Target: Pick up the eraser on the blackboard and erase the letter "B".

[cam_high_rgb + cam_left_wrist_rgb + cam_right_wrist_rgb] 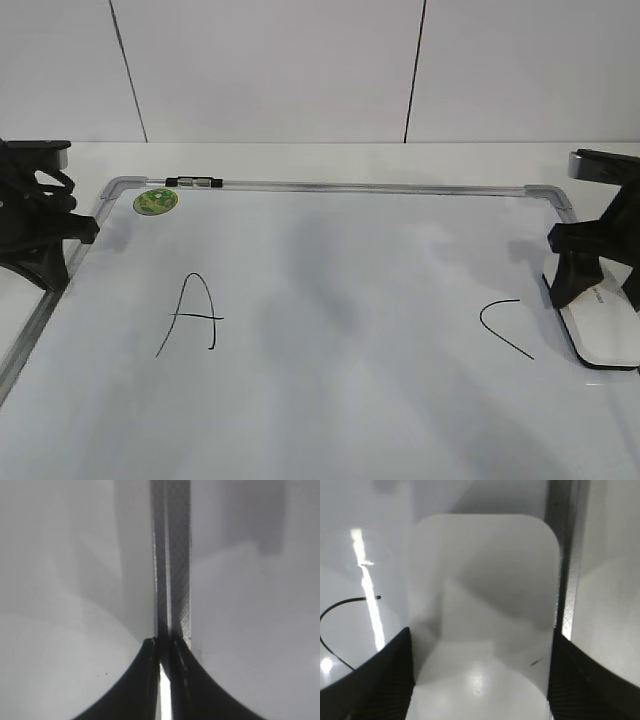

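The blackboard [350, 290] is a white dry-erase board with a silver frame, lying flat. It bears a black "A" [190, 315] and a curved "C" [503, 325]. No letter "B" shows between them. The white eraser [605, 325] lies at the board's right edge. My right gripper [572, 285] straddles the eraser's far end. In the right wrist view the eraser [485, 575] fills the gap between the jaws [481, 645], which press on both its sides. My left gripper [55, 265] is shut and empty over the board's left frame [172, 555].
A round green sticker [156, 201] sits at the board's far left corner. A small black and silver clip [195, 182] lies on the far frame. The "C" stroke [337, 605] lies just left of the eraser. A white wall stands behind the table.
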{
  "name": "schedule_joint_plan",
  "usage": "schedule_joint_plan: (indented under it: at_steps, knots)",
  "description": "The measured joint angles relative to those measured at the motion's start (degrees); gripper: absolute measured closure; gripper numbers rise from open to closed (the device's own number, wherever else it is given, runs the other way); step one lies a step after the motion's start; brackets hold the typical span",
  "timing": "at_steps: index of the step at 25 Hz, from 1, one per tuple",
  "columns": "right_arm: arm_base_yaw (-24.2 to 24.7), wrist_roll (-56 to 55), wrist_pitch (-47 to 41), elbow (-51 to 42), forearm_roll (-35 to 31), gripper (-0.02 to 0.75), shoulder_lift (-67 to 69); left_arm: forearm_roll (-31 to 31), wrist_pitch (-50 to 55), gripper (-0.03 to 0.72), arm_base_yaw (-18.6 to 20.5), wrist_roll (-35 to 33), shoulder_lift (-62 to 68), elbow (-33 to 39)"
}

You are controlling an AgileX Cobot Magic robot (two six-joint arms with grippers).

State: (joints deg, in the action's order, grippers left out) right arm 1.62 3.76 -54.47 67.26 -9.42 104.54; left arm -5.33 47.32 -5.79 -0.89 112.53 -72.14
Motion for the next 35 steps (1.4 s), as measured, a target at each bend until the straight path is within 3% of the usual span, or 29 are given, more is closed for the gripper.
schedule_joint_plan:
  at_steps: [12, 22, 28, 35]
  knots:
    - [0.00, 0.00, -1.83, 0.72, 0.04, 0.141, 0.13, -0.04, 0.00, 0.657, 0.00, -0.04, 0.00, 0.00]
    - [0.00, 0.00, -13.73, 10.75, 0.23, 0.145, 0.13, -0.04, 0.00, 0.657, 0.00, -0.04, 0.00, 0.00]
    - [0.00, -0.09, -14.95, 16.23, 0.12, 0.145, 0.13, -0.04, 0.00, 0.654, 0.00, -0.04, 0.00, 0.00]
    - [0.00, -0.50, -15.17, 16.56, -0.11, 0.147, 0.03, -0.04, 0.00, 0.580, 0.00, -0.13, 0.00, 0.00]
